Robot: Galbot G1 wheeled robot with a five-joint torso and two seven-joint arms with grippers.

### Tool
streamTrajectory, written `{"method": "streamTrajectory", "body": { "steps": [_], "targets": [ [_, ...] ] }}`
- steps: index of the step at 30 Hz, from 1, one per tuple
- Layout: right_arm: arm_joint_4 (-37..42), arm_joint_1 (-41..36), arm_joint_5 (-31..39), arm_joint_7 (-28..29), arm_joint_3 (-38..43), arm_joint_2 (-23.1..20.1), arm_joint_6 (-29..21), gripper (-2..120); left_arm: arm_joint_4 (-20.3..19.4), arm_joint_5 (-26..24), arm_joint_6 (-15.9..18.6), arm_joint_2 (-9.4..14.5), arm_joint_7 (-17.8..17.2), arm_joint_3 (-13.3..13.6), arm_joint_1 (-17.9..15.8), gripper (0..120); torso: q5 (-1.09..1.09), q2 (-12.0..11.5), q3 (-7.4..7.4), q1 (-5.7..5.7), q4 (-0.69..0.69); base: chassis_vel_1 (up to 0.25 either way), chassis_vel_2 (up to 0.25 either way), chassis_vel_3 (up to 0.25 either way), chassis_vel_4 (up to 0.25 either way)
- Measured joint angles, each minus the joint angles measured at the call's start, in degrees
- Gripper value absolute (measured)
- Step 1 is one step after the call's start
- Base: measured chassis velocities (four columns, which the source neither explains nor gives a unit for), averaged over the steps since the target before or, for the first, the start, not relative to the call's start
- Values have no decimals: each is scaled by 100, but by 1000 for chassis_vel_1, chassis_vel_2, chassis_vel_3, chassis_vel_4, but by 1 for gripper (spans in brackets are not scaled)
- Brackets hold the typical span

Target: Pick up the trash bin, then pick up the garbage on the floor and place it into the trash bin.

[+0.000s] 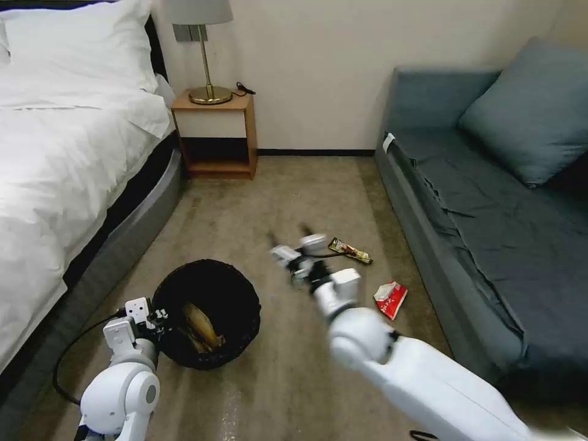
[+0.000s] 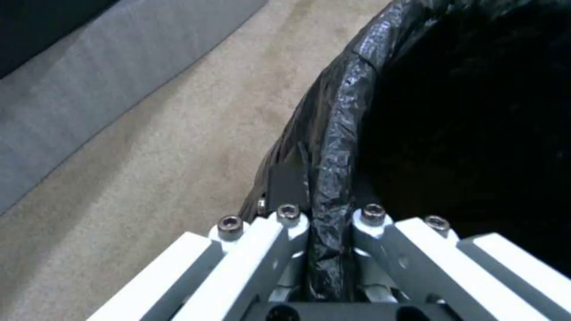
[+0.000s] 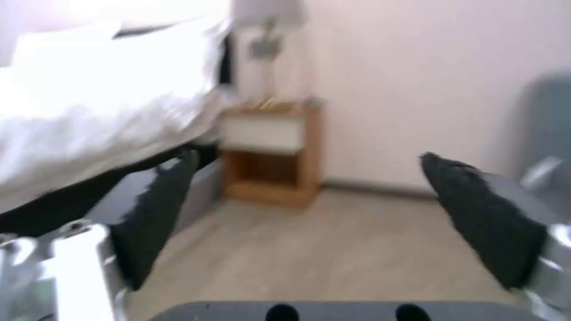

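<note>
Left gripper [image 2: 330, 232] clamps bin [image 1: 207, 312] rim, bag pinched between fingers, keeping bin steady for drops; 1 tan piece already inside. Right gripper [image 1: 288, 245] spread wide, empty, raised over carpet. Wrapper [image 1: 350, 250] just right of it; packet [image 1: 390, 299] right, nearer robot.

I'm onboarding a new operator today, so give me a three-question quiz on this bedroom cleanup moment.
1. True or false: the left gripper is clamped on the trash bin rim.
2. Which litter lies nearer the sofa: A) red-and-white packet B) long dark snack wrapper?
3. Are the right gripper fingers apart or closed?

Key: 1 true; 2 A; 3 apart, holding nothing.
</note>
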Motion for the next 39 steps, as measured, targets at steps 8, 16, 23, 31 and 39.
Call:
{"method": "streamTrajectory", "body": {
  "steps": [8,16,23,31,39],
  "targets": [
    [1192,-2391,-1742,211,2096,367,50,100,39,2,-66,-45,21,-72,2,3,-1,0,0,0,-1,0,0,0,0],
    [1427,-3464,-2243,339,2269,1293,294,100,45,6,-89,-54,28,-129,3,3,-1,0,-1,0,1,0,0,0,0],
    [1253,-3454,-2286,274,2202,1347,467,100,38,9,-97,-72,29,-150,-13,3,-2,1,0,0,3,0,0,0,0],
    [1147,-3360,-2245,222,2137,1322,503,100,34,9,-121,-77,30,-176,12,3,-2,1,-1,-1,3,-26,22,28,-22],
    [1090,-3305,-2232,220,2118,1302,504,100,56,9,-130,-77,34,-176,0,3,-1,0,0,0,3,-182,161,169,-173]
  ]
}}
